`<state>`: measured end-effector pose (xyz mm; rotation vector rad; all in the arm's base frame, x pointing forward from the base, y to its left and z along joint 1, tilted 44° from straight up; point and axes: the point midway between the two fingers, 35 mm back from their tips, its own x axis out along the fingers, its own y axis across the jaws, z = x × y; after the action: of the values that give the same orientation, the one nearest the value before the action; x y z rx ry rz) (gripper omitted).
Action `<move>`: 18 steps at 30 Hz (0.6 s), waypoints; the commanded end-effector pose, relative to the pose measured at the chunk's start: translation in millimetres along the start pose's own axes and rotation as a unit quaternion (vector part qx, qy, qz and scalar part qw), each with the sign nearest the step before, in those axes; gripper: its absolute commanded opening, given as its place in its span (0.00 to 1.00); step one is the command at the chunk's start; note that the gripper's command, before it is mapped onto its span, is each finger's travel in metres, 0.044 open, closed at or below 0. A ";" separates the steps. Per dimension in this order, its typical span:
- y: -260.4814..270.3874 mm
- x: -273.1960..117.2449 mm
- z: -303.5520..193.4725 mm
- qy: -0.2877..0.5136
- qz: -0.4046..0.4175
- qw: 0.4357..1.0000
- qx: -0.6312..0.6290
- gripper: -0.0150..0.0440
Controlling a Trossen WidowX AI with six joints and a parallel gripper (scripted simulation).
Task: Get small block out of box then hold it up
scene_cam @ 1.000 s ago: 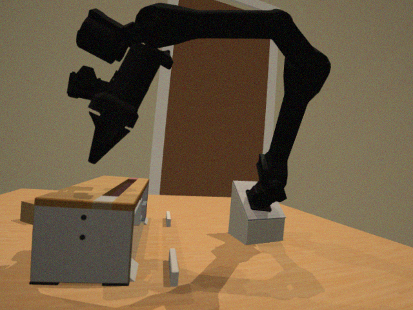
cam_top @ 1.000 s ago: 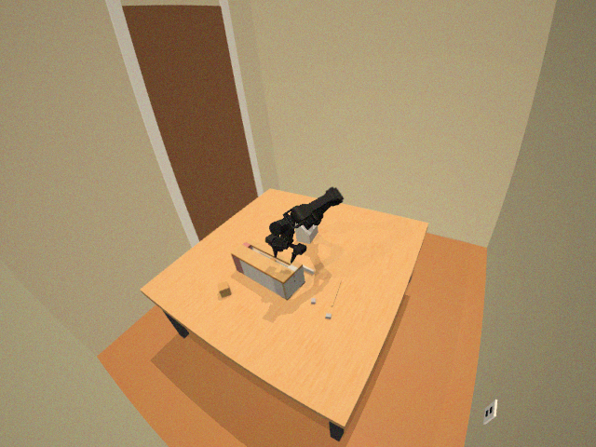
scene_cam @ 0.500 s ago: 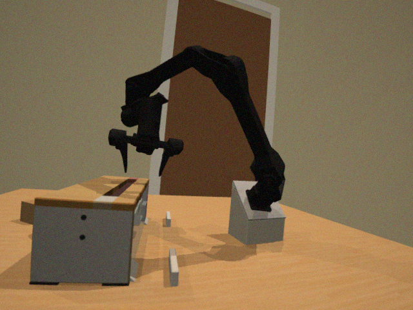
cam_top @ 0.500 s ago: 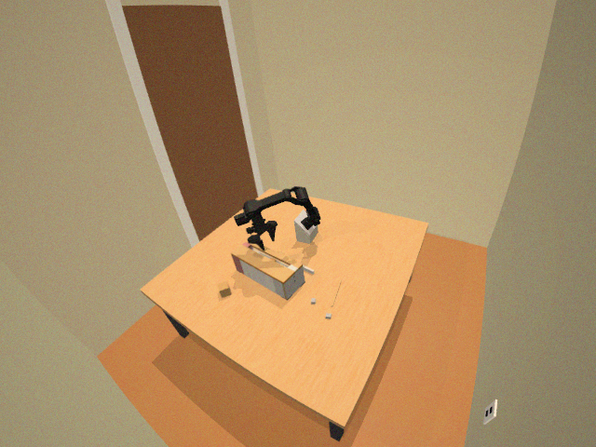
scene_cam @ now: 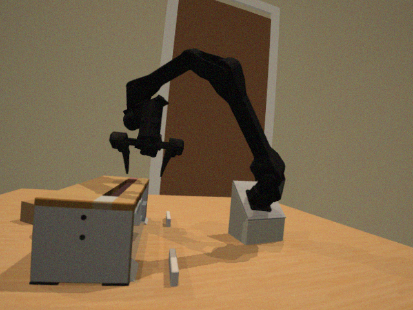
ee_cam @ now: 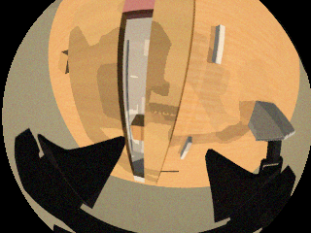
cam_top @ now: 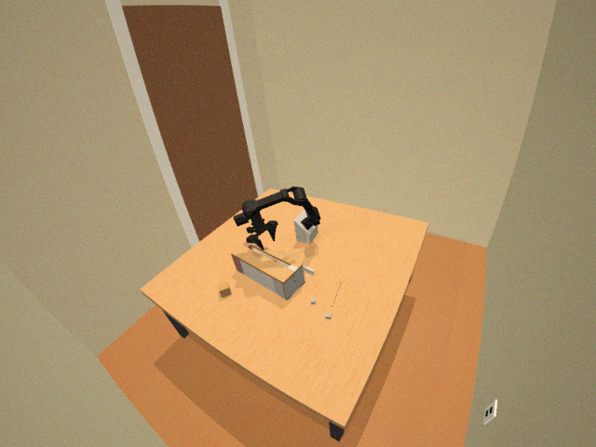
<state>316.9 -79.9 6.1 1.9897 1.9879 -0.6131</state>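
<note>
Small block (ee_cam: 138, 132) apparently inside box (cam_top: 269, 277) (scene_cam: 81, 245) (ee_cam: 167, 73).
</note>
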 end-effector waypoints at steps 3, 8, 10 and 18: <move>-0.8 10.2 2.6 0.003 -0.001 1.000 0.005 0.93; -1.4 18.2 4.8 0.003 -0.001 1.000 0.005 0.93; -1.7 21.4 5.6 0.003 -0.001 1.000 0.005 0.93; -3.2 34.2 8.8 0.003 -0.002 1.000 0.005 0.93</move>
<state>313.1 -58.9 -13.8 1.9917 1.9941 -0.6165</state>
